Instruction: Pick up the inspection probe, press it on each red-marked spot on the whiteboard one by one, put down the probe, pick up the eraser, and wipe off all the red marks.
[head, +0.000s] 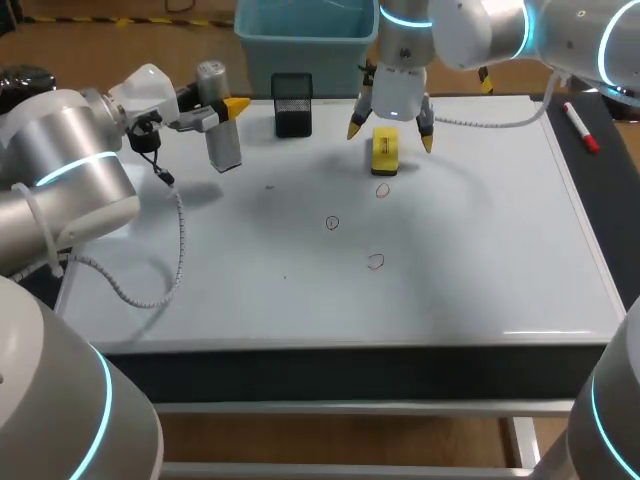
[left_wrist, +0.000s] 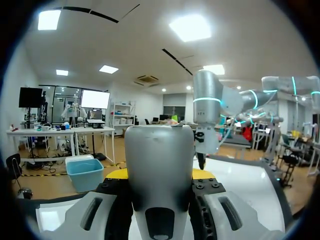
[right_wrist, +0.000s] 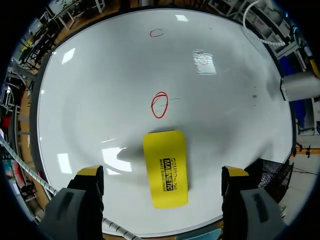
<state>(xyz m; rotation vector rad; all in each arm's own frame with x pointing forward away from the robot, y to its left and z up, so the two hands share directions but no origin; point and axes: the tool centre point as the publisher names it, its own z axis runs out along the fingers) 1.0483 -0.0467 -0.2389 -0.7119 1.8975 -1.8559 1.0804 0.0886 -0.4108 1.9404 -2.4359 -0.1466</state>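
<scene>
My left gripper (head: 222, 110) hangs above the whiteboard's far left corner, shut on the grey cylindrical probe (head: 220, 135), which stands upright. In the left wrist view the probe (left_wrist: 159, 155) fills the gap between the yellow-tipped fingers of the left gripper (left_wrist: 160, 174). A yellow eraser (head: 385, 150) lies flat on the whiteboard (head: 480, 250) at the far middle. My right gripper (head: 390, 130) hovers open just above it, one finger on each side, not touching. The eraser (right_wrist: 166, 167) lies between the wide-apart fingertips (right_wrist: 90, 172). Three red circles (head: 383, 190) (head: 332, 222) (head: 375, 261) mark the board; the nearest red circle (right_wrist: 159, 105) is just ahead of the eraser.
A black mesh holder (head: 292, 103) stands at the board's far edge between the two grippers. A red marker (head: 580, 125) lies on the dark strip right of the board. The left arm's coiled cable (head: 165, 250) hangs over the board's left side.
</scene>
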